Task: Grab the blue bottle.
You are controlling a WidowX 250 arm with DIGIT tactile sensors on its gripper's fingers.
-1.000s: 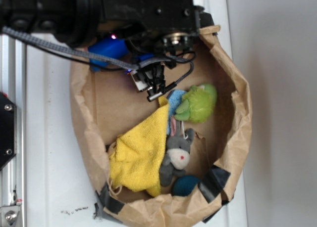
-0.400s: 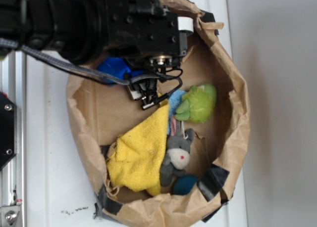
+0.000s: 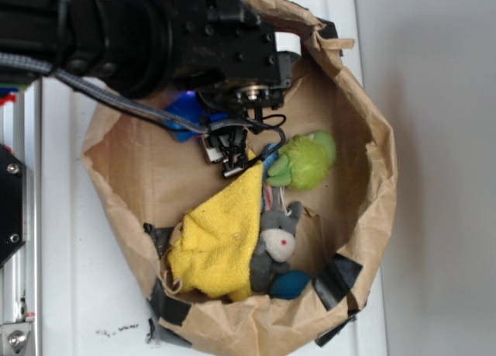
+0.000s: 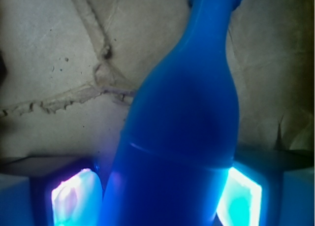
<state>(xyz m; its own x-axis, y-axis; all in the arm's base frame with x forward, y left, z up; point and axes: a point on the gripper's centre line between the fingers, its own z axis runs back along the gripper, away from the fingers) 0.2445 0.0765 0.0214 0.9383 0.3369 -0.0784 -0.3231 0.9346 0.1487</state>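
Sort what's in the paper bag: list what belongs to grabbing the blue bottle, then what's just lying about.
Belongs to the job:
- blue bottle, between the end effector's fingers
- end effector

Just lying about:
- yellow cloth
- green plush toy
- grey plush mouse
- dark teal rounded object
- paper bag, holding it all

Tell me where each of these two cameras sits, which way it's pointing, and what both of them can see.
Exterior: sits high above, looking down into the paper bag; the black arm fills the top, hiding most of the blue bottle.
Wrist: rides at the gripper, looking along it at the blue bottle and the bag floor; both fingers flank the bottle's body.
Shared: the blue bottle and the bag's brown paper.
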